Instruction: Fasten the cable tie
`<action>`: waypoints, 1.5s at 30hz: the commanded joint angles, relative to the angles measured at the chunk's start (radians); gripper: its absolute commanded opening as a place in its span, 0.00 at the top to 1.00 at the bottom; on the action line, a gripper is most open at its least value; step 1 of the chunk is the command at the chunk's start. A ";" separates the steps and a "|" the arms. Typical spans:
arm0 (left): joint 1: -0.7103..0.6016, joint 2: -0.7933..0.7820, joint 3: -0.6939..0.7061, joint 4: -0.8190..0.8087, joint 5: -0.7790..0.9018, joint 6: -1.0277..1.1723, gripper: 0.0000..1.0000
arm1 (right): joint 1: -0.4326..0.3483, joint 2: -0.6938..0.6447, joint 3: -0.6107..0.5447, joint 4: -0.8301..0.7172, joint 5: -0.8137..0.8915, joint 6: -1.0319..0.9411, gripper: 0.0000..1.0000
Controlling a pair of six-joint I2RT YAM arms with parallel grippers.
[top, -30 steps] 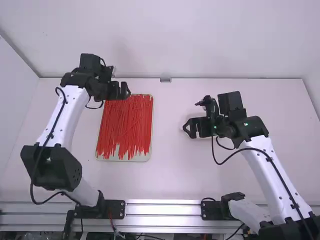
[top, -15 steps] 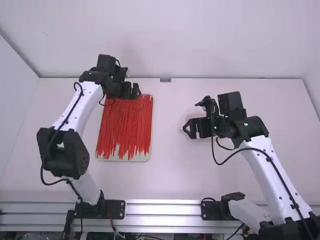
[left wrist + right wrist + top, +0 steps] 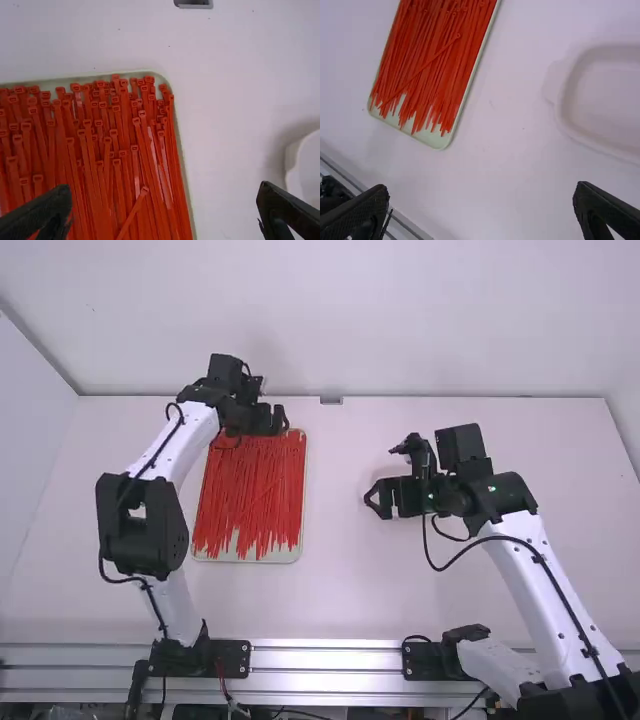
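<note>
Not started: nothing picked, nothing fastened.
Left fingers [image 3: 37, 212] wide open, empty, above ties [image 3: 100, 150]; right fingers [image 3: 605, 205] wide open, empty, over desk [image 3: 520, 150].

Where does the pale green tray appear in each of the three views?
High view: the tray lies left of the middle, its length running away from the camera.
Left wrist view: the tray shows one end with a rounded corner, seen close.
Right wrist view: the tray shows its other end, slanted and farther off.
Shared landmark: the red cable ties on it, heads at one end, tips at the other.
</note>
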 commanded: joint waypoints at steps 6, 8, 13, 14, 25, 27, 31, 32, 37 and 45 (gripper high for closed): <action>-0.055 0.080 -0.015 0.070 -0.025 -0.040 0.08 | 0.005 0.005 0.031 0.008 -0.008 0.003 0.02; -0.063 0.094 -0.015 0.085 -0.077 -0.070 0.11 | 0.005 0.005 0.031 0.008 -0.008 0.003 0.02; -0.077 0.154 -0.015 0.130 -0.125 -0.089 0.31 | 0.005 0.005 0.031 0.009 -0.007 0.003 0.02; -0.076 0.159 -0.015 0.134 -0.125 -0.091 0.33 | 0.005 0.005 0.031 0.009 -0.007 0.003 0.02; -0.080 0.248 -0.015 0.193 -0.148 -0.132 0.52 | 0.003 0.005 0.031 0.012 0.001 -0.001 0.02; -0.076 0.256 -0.015 0.206 -0.148 -0.133 0.55 | 0.005 0.005 0.031 0.016 0.005 0.000 0.02; -0.076 0.270 -0.015 0.209 -0.151 -0.136 0.66 | 0.003 0.005 0.031 0.027 0.021 0.003 0.02; -0.074 0.274 -0.015 0.209 -0.151 -0.136 0.69 | 0.003 0.005 0.031 0.027 0.022 0.003 0.02; -0.079 0.286 -0.015 0.230 -0.151 -0.136 0.73 | 0.002 0.005 0.031 0.024 0.022 0.002 0.02; -0.073 0.287 -0.015 0.245 -0.184 -0.135 0.75 | -0.018 0.005 0.031 0.017 0.021 0.002 0.02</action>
